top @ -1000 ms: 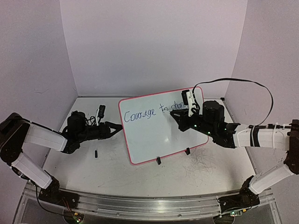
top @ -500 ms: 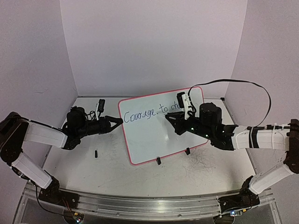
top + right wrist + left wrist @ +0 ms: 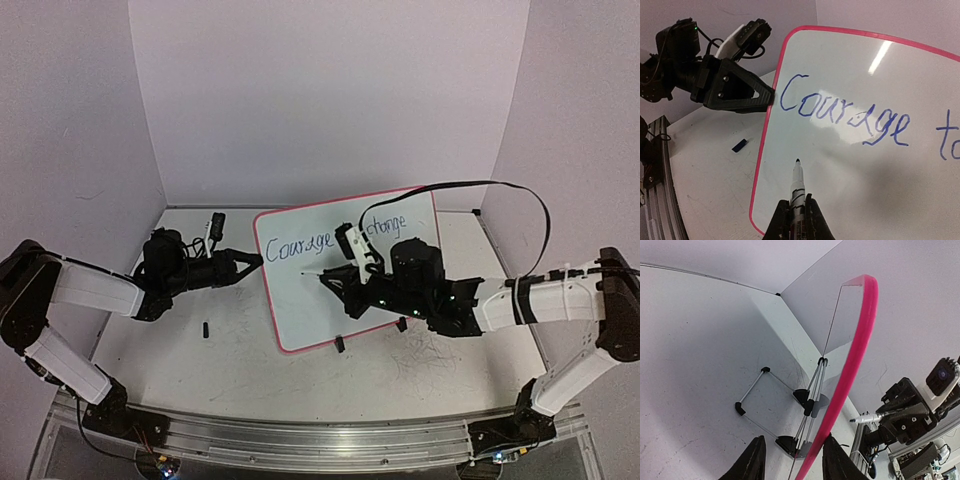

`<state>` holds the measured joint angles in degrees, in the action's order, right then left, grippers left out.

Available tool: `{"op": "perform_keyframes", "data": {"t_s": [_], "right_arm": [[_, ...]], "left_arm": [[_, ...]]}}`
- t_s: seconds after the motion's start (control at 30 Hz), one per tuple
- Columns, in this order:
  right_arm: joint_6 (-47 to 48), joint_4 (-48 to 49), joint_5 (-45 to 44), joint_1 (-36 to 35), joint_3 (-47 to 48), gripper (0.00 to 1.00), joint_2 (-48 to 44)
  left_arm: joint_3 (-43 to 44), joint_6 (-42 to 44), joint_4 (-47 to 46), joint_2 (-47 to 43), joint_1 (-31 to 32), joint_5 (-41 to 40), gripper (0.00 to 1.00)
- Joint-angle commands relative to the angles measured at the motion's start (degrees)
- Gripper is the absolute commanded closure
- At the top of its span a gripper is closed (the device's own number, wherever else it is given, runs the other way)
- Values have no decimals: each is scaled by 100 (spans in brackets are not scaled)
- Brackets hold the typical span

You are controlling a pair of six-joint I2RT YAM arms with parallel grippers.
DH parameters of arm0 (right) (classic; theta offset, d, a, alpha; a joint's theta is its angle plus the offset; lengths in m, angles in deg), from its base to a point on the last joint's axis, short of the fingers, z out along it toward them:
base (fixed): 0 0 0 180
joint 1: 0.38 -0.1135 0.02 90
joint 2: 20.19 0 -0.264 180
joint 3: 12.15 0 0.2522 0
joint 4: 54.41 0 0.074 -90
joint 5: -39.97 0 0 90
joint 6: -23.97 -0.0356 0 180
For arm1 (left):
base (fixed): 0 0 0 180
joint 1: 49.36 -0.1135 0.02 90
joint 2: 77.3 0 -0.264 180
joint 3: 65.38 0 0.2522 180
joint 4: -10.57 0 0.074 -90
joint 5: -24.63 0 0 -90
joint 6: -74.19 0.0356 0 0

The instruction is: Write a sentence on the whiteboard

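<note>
The whiteboard [image 3: 300, 312] stands tilted at the table's middle, its pink rim [image 3: 860, 335] seen edge-on in the left wrist view. The sentence [image 3: 300, 246] reads "Courage to change" in blue; "Courage" [image 3: 840, 117] fills the right wrist view. My right gripper [image 3: 337, 281] [image 3: 797, 202] is shut on a white marker [image 3: 798, 182]. Its tip points at the bare board under "Courage"; whether it touches I cannot tell. My left gripper [image 3: 250, 261] [image 3: 794, 438] is open astride the board's left rim. One finger [image 3: 836, 460] lies against the rim and the other [image 3: 754, 460] stands apart.
A small black cap [image 3: 205, 328] [image 3: 739, 145] lies on the scuffed table left of the board. Two black clip feet [image 3: 340, 343] hold the board's lower edge, and a wire stand [image 3: 790, 405] props it from behind. Walls close in on three sides. A black cable [image 3: 500, 190] loops above the right arm.
My right gripper carried the marker from the board's upper right down to its lower left, uncovering the word "change". My left gripper rose slightly to the board's left rim, jaws narrowing.
</note>
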<state>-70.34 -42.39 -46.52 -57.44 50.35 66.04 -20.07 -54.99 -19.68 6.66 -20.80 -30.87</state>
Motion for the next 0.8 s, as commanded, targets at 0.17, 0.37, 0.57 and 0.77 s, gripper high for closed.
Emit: {"op": "perform_keyframes", "data": {"t_s": [0.17, 0.37, 0.57, 0.77], "right_arm": [[381, -84, -548, -421, 637, 100, 592], [381, -77, -661, -498, 982, 100, 897], [350, -27, -807, -524, 1089, 100, 1072], [330, 70, -808, -540, 1102, 100, 1114]], "left_arm": [[206, 93, -256, -51, -19, 211, 62], [220, 144, -257, -142, -14, 341, 63], [294, 195, -253, -117, -17, 497, 65], [373, 210, -279, -15, -8, 531, 73]]}}
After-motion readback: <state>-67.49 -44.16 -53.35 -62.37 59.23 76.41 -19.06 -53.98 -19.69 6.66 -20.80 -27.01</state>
